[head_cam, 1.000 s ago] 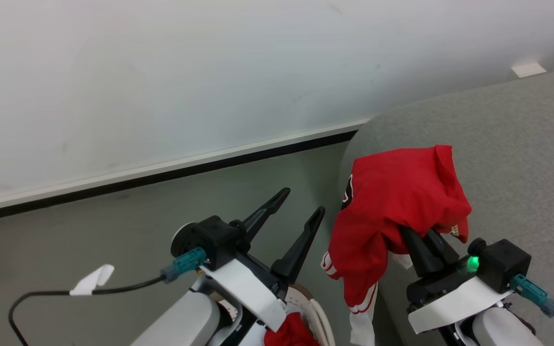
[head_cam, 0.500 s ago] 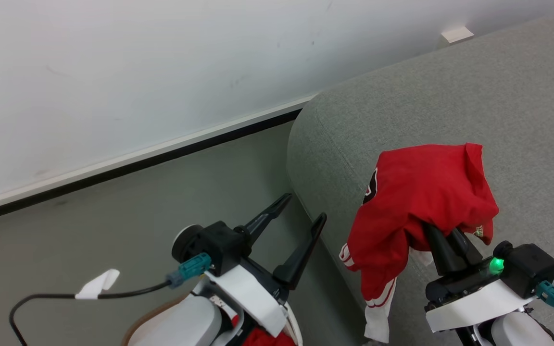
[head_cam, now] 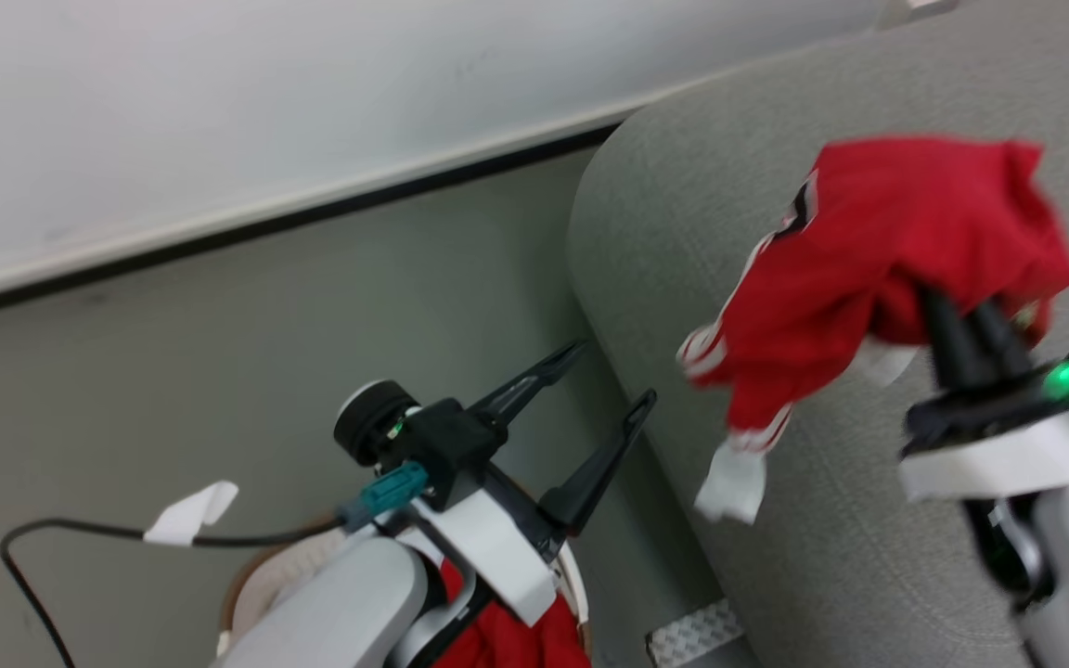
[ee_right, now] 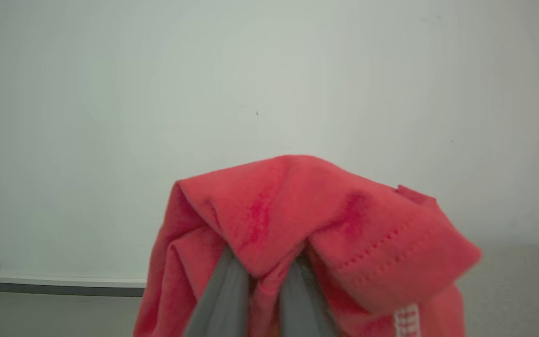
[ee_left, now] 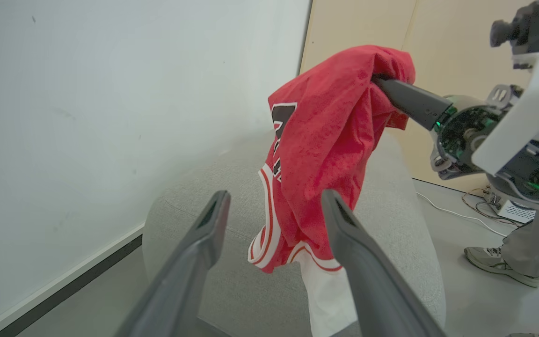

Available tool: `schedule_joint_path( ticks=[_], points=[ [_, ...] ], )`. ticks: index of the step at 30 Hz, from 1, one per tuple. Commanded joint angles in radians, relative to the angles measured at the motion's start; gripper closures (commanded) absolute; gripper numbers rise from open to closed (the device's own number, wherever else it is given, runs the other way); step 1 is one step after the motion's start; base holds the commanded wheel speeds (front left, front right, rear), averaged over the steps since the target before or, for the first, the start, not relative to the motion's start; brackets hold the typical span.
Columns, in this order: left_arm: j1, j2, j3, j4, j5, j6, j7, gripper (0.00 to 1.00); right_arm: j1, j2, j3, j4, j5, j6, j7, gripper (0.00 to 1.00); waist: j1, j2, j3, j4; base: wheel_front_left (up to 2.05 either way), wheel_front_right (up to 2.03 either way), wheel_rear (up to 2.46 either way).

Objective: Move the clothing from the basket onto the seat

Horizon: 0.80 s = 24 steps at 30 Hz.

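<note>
A red garment of the clothing (head_cam: 896, 232) with white trim hangs over the grey seat (head_cam: 683, 241), draped over my right gripper (head_cam: 957, 306), which is shut on it. The right wrist view has the same red cloth (ee_right: 297, 210) bunched over the two closed fingers (ee_right: 225, 290). My left gripper (head_cam: 615, 373) stands open and holds nothing, beside the seat's rounded edge. Its wrist view looks between its fingers (ee_left: 213, 220) at the hanging garment (ee_left: 325, 140). Under the left forearm sits the basket (head_cam: 247, 580), with more red clothing (head_cam: 507, 640) inside.
A white wall with a dark baseboard (head_cam: 312, 209) runs behind the grey floor. A black cable with a white tag (head_cam: 191, 515) trails at the lower left. A person's shoe (ee_left: 498, 267) and floor cables lie beyond the seat. A metal plate (head_cam: 692, 631) sits at the seat's foot.
The head camera has shifted. My right gripper has carried the red garment up and farther over the seat, its hem swinging. The left gripper stays open.
</note>
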Motion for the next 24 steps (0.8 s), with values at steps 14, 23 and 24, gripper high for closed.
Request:
schedule_joint_path(
  ticks=[14,23,24],
  points=[
    [-0.156,0.047,-0.015,-0.099,0.044,-0.03,0.074,0.0,-0.417,-0.152,-0.342,0.094,0.055,-0.002,0.061,1.0,-0.0001,-0.0001,0.353,0.151,0.0,0.0,0.0],
    [-0.203,0.079,0.001,-0.131,0.055,-0.036,0.068,0.0,-0.539,-0.26,-0.438,0.232,0.039,-0.002,0.144,1.0,-0.0001,-0.0001,0.515,0.233,0.0,0.0,0.0],
    [-0.208,0.081,0.001,-0.131,0.058,-0.036,0.064,0.0,-0.541,-0.272,-0.439,0.257,0.03,-0.002,0.157,1.0,-0.0001,-0.0001,0.527,0.242,0.0,0.0,0.0]
  ],
)
